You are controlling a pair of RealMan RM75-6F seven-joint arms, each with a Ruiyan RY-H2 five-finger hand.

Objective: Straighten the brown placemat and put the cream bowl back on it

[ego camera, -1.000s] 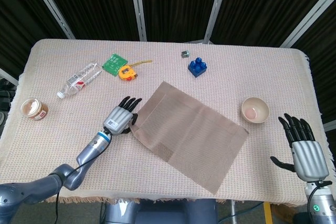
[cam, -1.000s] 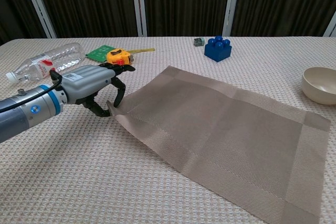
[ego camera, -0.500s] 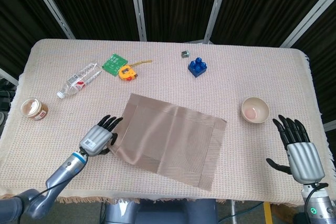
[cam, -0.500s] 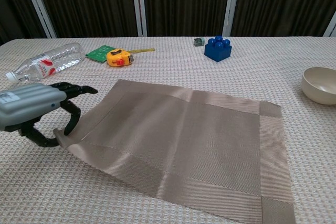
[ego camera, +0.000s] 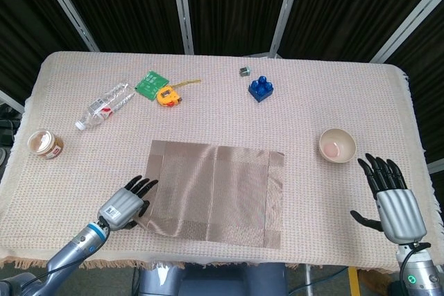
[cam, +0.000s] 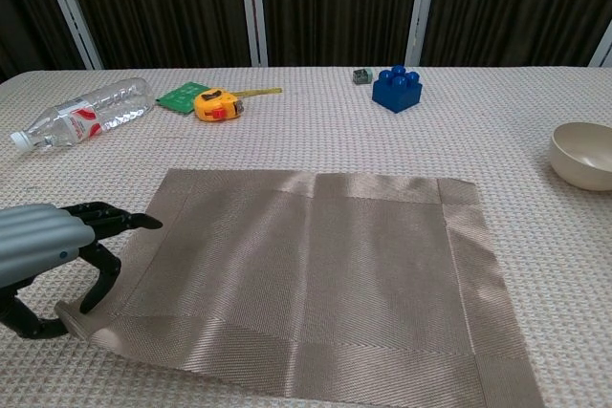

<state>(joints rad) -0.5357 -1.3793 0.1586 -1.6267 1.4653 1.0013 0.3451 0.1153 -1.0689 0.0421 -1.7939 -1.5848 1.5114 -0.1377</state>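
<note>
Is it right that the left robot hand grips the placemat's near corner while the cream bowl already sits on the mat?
Not quite. The left robot hand does grip the brown placemat at its near corner, but the cream bowl stands on the tablecloth to the mat's right, apart from it, as the head view shows.

The left robot hand [ego camera: 123,205] has dragged the brown placemat [ego camera: 215,192] nearer — rotated square to the table.

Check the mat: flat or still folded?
Spread, nearly flat. The mat shows all four borders, no fold; only its near-left corner lifts where the left hand pinches it.
</note>
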